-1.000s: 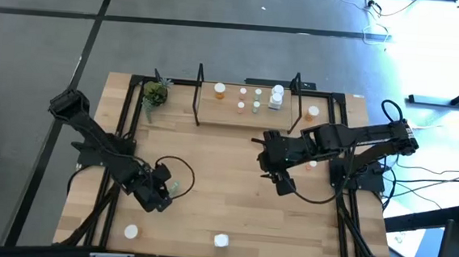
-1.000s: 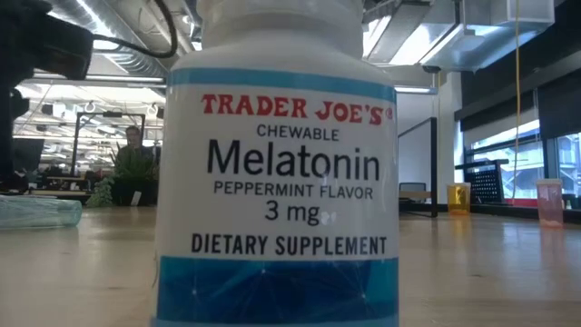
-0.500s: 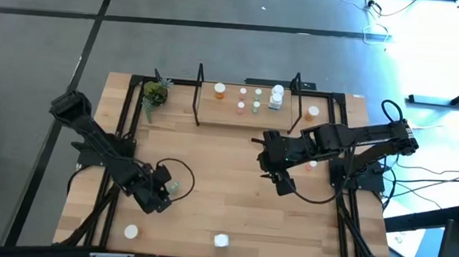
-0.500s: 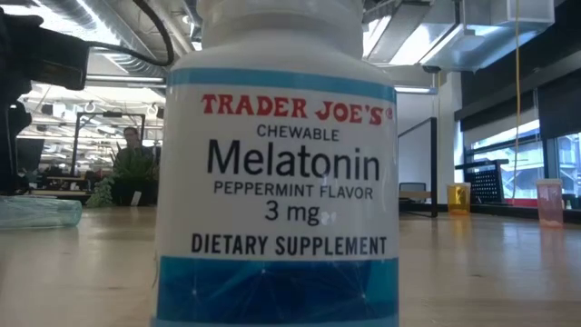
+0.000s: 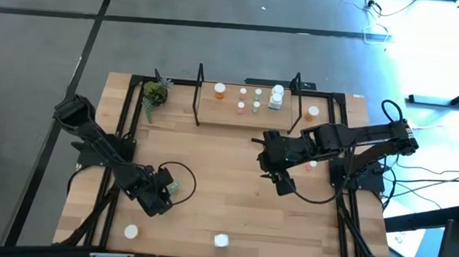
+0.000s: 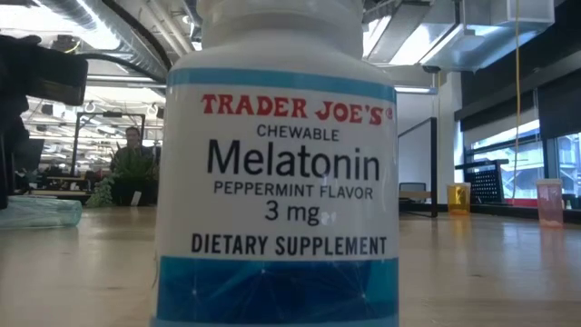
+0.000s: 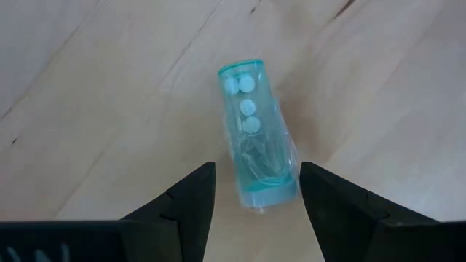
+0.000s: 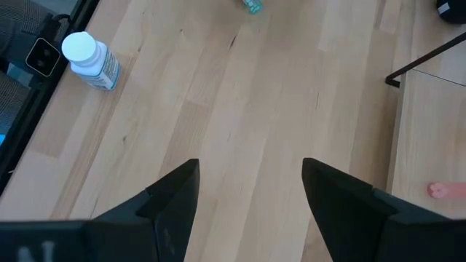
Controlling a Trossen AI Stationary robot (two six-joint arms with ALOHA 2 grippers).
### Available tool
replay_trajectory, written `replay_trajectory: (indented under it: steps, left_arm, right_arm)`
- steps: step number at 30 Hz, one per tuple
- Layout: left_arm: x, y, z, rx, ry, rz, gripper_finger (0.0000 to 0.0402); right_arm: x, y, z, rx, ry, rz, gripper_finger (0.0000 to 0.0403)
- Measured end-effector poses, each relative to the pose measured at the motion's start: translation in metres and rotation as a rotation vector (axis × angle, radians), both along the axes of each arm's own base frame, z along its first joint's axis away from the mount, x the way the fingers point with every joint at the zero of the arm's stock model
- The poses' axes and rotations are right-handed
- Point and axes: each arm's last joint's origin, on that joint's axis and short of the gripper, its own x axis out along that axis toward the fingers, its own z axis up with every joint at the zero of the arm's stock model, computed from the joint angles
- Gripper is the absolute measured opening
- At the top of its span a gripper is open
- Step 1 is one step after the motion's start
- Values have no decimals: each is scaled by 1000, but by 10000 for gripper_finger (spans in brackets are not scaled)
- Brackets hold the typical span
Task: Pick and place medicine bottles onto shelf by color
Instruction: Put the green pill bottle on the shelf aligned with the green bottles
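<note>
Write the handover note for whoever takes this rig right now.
Left claw: open, straddling a pale green bottle lying on its side on the table, not gripped.
Right claw: open, empty, over bare table mid-right.
Shelf: several bottles already stand on it.
Left to do: the green bottle, the melatonin bottle at the front edge, another white bottle front-left, and two bottles on the right.

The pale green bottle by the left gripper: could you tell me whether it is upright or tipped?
Tipped: the pale green bottle lies on its side between the open left gripper.
</note>
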Motion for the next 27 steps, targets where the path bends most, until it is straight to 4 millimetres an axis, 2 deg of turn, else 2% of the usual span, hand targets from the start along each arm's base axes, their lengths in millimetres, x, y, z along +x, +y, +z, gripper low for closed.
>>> replay_trajectory:
  steps: [27]
  left_arm:
    - [2, -1, -4, 0, 4, 0, 195]
  right_arm:
    - [0, 0, 0, 1, 1, -2, 245]
